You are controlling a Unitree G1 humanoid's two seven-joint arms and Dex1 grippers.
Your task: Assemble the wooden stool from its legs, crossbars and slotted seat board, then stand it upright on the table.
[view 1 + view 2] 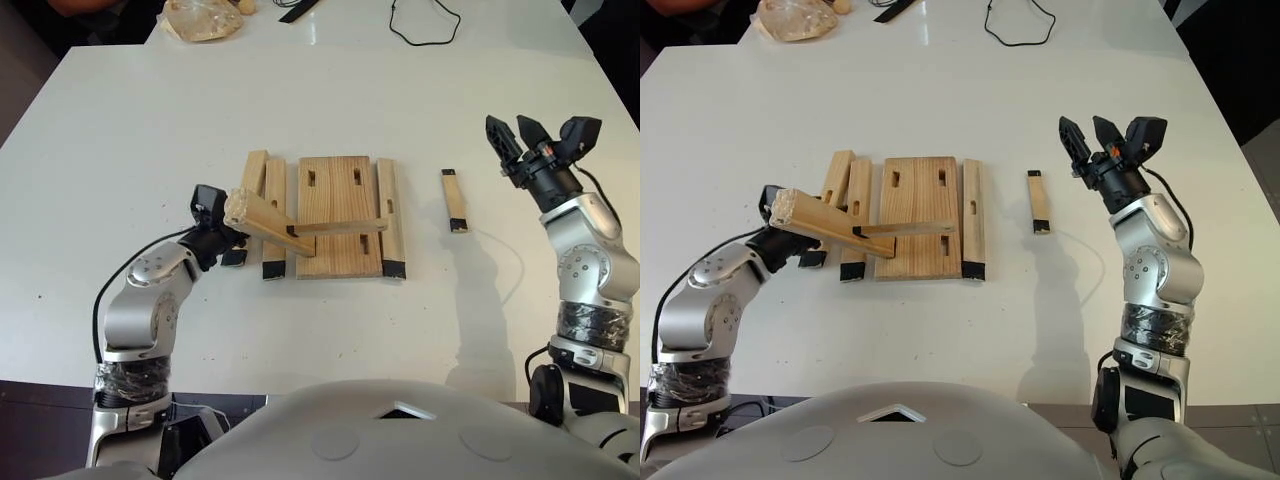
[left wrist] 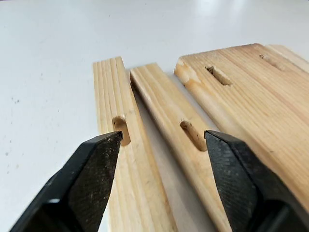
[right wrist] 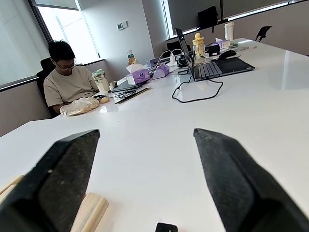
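No lettering, number, label or sign can be read. The pale wooden seat board with rectangular slots (image 1: 340,215), the pale wooden legs with black end caps (image 1: 390,215) beside it and the glossy white table (image 1: 150,120) show plain surfaces. Any print on the open dark laptop (image 3: 212,67) on the far desk is too small to make out.

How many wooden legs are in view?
4. Two legs lie left of the seat board, one lies right of it, and one is tilted above the left pair.
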